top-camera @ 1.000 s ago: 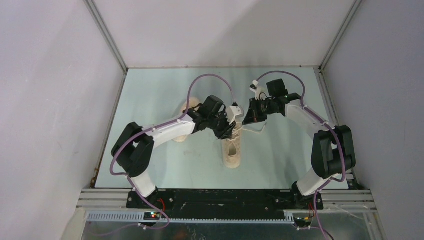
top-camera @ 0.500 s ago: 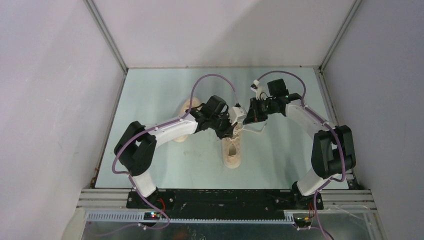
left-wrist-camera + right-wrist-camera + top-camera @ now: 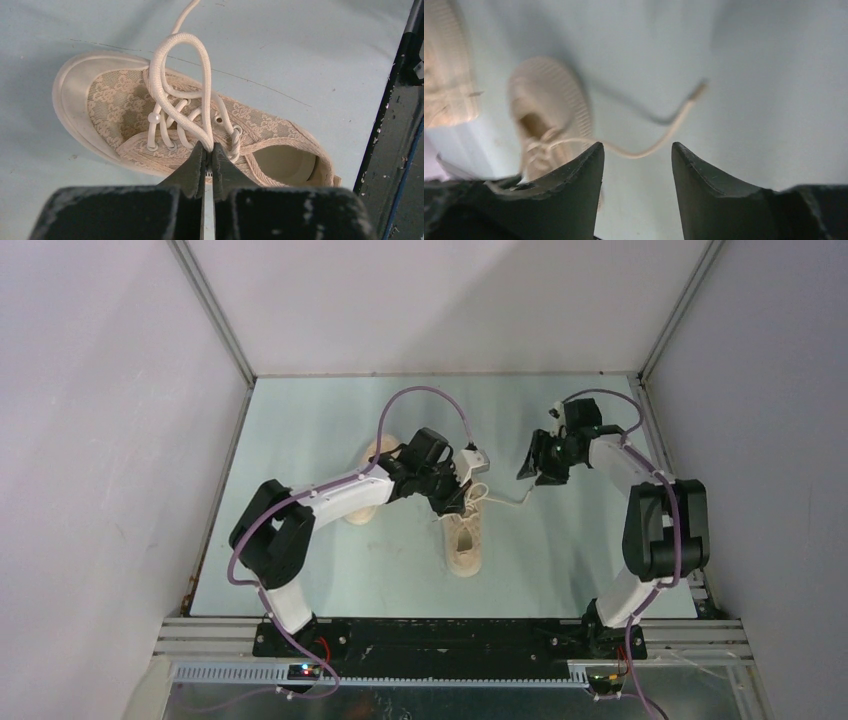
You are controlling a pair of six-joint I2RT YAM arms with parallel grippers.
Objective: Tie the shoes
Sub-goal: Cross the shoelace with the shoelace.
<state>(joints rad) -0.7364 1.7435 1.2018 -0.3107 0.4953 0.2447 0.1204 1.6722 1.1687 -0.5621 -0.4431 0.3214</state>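
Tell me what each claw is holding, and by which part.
The left claw pinches the lace loop at its base, over the eyelets of the shoe. The right claw is open and holds nothing.

**Counter** [image 3: 300, 420]: pale blue-green, matte, rectangular, walled on three sides; a few faint scratch lines and specks show in the left wrist view.

**Lying on it:**
- Centre sneaker [image 3: 463, 548]: cream lace-patterned fabric, pale rubber toe cap, upright on its sole, set lengthwise near-to-far about mid-counter.
- Second sneaker [image 3: 376, 450]: same cream colour, left of the first and farther back, apart from it, mostly hidden under an arm.
- Off-white lace [image 3: 512, 500]: one loose end trails from the centre sneaker rightward, curving across the bare surface.
- Black mounting plate [image 3: 450, 635]: along the near edge.
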